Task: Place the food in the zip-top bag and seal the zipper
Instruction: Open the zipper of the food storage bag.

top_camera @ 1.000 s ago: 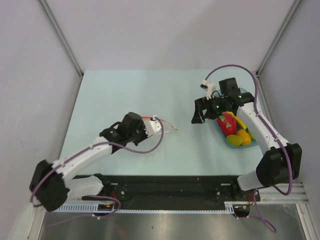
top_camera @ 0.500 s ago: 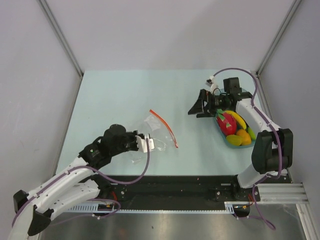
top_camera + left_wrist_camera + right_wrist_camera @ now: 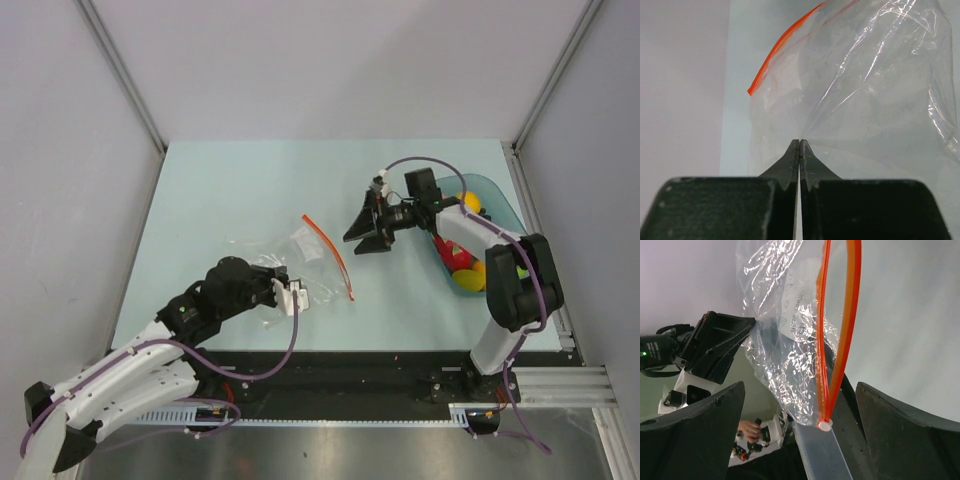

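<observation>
The clear zip-top bag (image 3: 300,252) lies left of the table's middle, and its orange-red zipper (image 3: 330,252) faces right. My left gripper (image 3: 291,292) is shut on the middle of the bag's upper side. In the left wrist view its jaws (image 3: 799,144) pinch the plastic (image 3: 865,90). My right gripper (image 3: 365,228) is open and empty, just right of the zipper. In the right wrist view the bag (image 3: 785,325) hangs between my spread fingers (image 3: 695,430), and the zipper strips (image 3: 840,315) are slightly parted. The food (image 3: 455,257) lies in the teal bowl (image 3: 495,186).
The teal bowl stands by the right edge of the table, under my right arm. Grey walls close in the table on the left, back and right. The black rail with the arm bases (image 3: 330,375) runs along the near edge.
My right gripper has swung left from the bowl to the bag's mouth. My left gripper pulled the bag up about a second ago and has held there since.
</observation>
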`<state>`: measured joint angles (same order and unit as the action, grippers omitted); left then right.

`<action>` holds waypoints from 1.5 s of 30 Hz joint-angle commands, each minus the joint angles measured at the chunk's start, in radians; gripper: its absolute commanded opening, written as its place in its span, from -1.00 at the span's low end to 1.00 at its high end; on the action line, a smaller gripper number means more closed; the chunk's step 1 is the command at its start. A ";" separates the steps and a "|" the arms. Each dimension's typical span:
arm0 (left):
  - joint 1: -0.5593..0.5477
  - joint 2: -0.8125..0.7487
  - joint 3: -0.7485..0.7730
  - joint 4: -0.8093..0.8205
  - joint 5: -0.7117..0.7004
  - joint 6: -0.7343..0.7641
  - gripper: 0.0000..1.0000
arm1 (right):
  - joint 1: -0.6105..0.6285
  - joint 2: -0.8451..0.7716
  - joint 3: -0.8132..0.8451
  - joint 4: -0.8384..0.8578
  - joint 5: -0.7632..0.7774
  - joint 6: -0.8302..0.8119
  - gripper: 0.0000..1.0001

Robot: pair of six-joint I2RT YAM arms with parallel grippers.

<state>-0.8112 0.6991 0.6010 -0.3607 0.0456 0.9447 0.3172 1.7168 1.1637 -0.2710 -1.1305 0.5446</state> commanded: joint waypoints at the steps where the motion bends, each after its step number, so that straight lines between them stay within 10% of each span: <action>1: -0.011 -0.007 -0.001 0.040 -0.016 0.011 -1.00 | 0.068 0.058 0.050 0.088 -0.031 0.049 0.86; 6: -0.013 -0.016 -0.009 0.040 -0.009 0.014 -1.00 | 0.106 0.101 0.086 0.081 -0.011 0.041 0.79; 13: -0.016 -0.003 -0.020 0.049 -0.018 0.008 -1.00 | 0.134 0.078 0.094 0.180 -0.049 0.109 -0.15; 18: -0.016 0.016 0.006 0.035 -0.015 -0.072 -1.00 | 0.155 0.081 0.116 0.086 -0.058 0.042 -0.26; 24: -0.016 0.011 0.017 0.014 -0.036 -0.092 -1.00 | 0.160 0.069 0.143 0.066 -0.049 -0.003 -1.00; 27: -0.016 0.033 0.086 -0.058 -0.091 -0.219 -0.35 | 0.142 0.037 0.262 -0.115 0.007 -0.168 -1.00; 29: -0.014 0.075 0.202 -0.170 -0.163 -0.353 0.52 | 0.134 0.024 0.362 -0.377 0.078 -0.467 -1.00; 32: -0.011 0.128 0.386 -0.294 -0.193 -0.498 0.99 | 0.132 0.012 0.503 -0.626 0.196 -0.754 -1.00; 38: 0.154 0.180 0.640 -0.385 -0.203 -0.678 0.99 | 0.149 -0.101 0.512 -0.789 0.323 -1.167 -1.00; 45: 0.345 0.267 0.810 -0.487 -0.023 -0.848 0.99 | 0.397 -0.348 0.257 -0.584 0.664 -1.578 -1.00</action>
<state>-0.5198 0.9184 1.3453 -0.7483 -0.0967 0.2398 0.5659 1.4837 1.5372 -0.9409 -0.6983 -0.6975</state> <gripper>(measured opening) 0.995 0.010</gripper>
